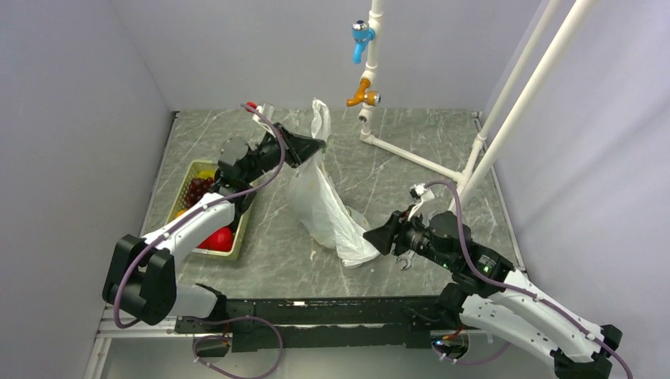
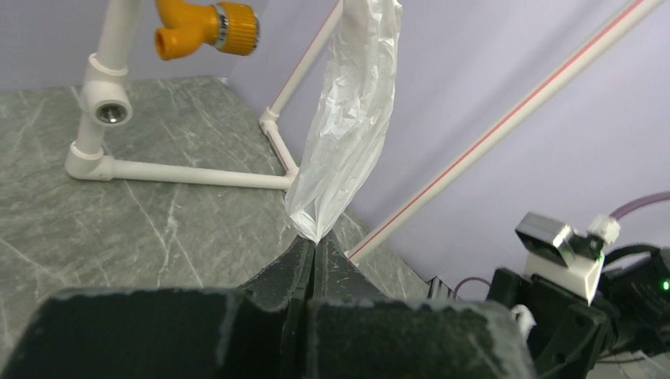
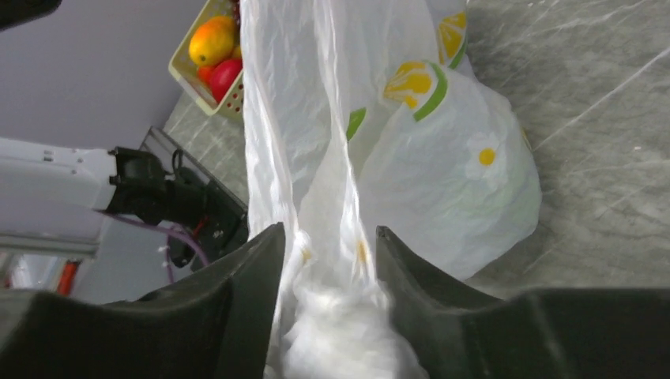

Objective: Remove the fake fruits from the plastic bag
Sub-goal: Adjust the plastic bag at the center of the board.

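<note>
Slanting from far-left down to near-right, the bag (image 1: 320, 197) hangs lifted. Left gripper (image 2: 314, 246) pinches its top. Right gripper (image 3: 328, 245) straddles its bottom, grip unclear.

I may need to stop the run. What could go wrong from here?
1. The left hand pinches only a narrow tip of the plastic bag, held high; the thin film may slip or tear.
2. The right hand grips bunched film beside the bag's bulge; anything still inside, which I cannot see, might roll out away from the tray.
</note>
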Motion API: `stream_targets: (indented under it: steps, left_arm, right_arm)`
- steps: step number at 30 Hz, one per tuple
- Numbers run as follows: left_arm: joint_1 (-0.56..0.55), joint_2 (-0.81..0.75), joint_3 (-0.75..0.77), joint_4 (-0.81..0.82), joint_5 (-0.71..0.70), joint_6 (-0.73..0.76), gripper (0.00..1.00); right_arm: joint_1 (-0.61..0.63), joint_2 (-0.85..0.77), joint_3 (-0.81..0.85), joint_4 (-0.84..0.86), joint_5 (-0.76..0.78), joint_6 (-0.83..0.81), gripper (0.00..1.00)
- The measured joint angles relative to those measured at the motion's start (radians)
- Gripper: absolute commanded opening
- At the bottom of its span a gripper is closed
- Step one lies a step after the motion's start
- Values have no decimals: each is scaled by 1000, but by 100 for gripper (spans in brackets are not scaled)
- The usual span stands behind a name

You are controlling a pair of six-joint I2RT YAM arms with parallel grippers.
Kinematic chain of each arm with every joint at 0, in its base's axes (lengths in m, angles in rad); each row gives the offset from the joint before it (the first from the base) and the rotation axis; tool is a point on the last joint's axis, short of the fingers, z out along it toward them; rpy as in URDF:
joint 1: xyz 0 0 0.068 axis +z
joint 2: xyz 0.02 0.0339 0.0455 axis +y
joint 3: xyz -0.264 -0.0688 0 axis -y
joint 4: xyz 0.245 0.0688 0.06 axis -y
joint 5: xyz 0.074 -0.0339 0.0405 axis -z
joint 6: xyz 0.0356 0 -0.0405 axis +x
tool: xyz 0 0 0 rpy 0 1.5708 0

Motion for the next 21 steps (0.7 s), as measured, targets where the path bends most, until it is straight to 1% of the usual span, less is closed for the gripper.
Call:
stream_targets:
  steps: [1, 2, 6, 8, 10, 12, 15, 18, 21]
  left_arm:
    - [5, 2, 8, -15, -10, -6, 0]
    - [8, 5, 18, -31, -18, -12, 0]
    - [31, 45, 78, -114, -45, -26, 0]
    - [51, 75, 112, -148, -48, -40, 0]
    - [69, 105, 143, -173, -47, -49, 0]
    - [79, 138, 182, -200, -45, -53, 0]
    - [81, 180, 233, -219, -35, -66, 0]
    - [84, 208, 262, -215, -21, -79, 0]
    - [90, 222, 264, -202, -11, -100, 0]
  right_arm:
    - [0, -11, -10, -1, -8, -6, 27]
    - [-1, -25, -23, -1, -18, -10, 23]
    - [-3, -76, -49, 3, -75, -15, 16]
    - [-3, -98, -56, 29, -117, -13, 12]
    - [-4, -108, -57, 68, -159, -6, 10]
    - [-4, -97, -58, 122, -208, 5, 11]
    - [-3, -43, -63, 209, -282, 27, 18]
    - [8, 12, -64, 263, -334, 40, 27]
    - [23, 51, -64, 290, -373, 42, 31]
